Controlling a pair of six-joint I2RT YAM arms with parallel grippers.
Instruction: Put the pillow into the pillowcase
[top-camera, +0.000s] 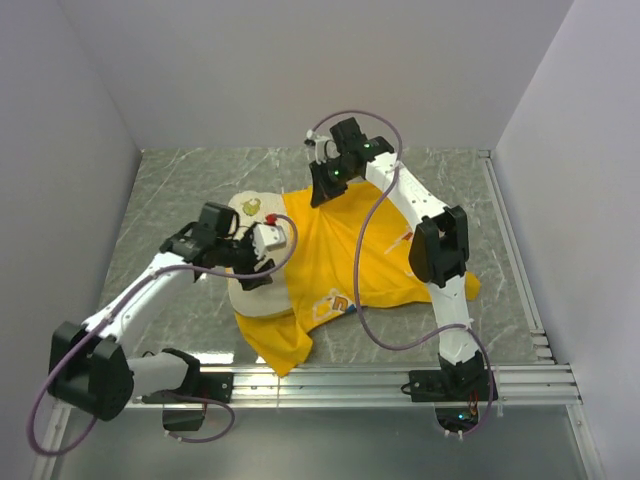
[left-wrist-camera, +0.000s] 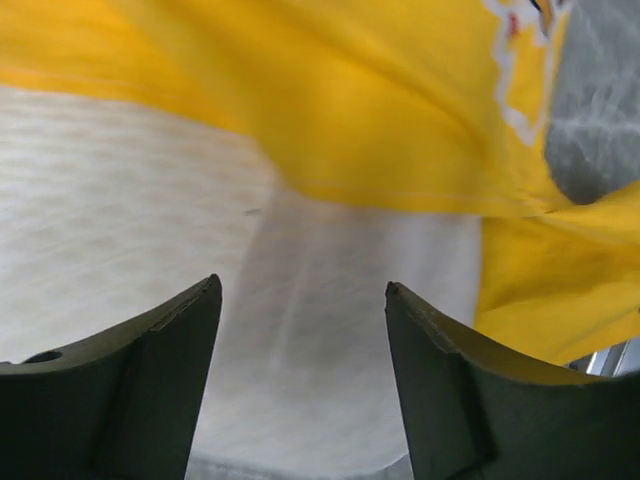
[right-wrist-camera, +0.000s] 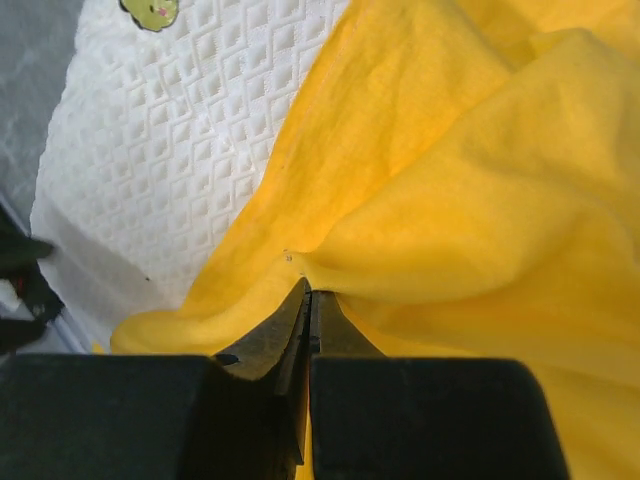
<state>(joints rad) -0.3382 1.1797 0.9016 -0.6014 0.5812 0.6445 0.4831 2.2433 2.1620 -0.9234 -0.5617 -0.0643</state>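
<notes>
Overhead, I look down from 6 o'clock toward 12; both wrist views, close up, share pillow (right-wrist-camera: 170, 130) and pillowcase (right-wrist-camera: 480, 200).

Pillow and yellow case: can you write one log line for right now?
pillow: partly covered by pillowcase | left gripper: open above pillow | right gripper: shut on pillowcase edge

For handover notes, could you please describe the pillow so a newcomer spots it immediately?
On the grey marbled table lies a bright yellow fabric pillowcase. At its left edge shows the cream-white quilted pillow. Unlike the cloth, it is pale and bears a small yellow logo.
</notes>
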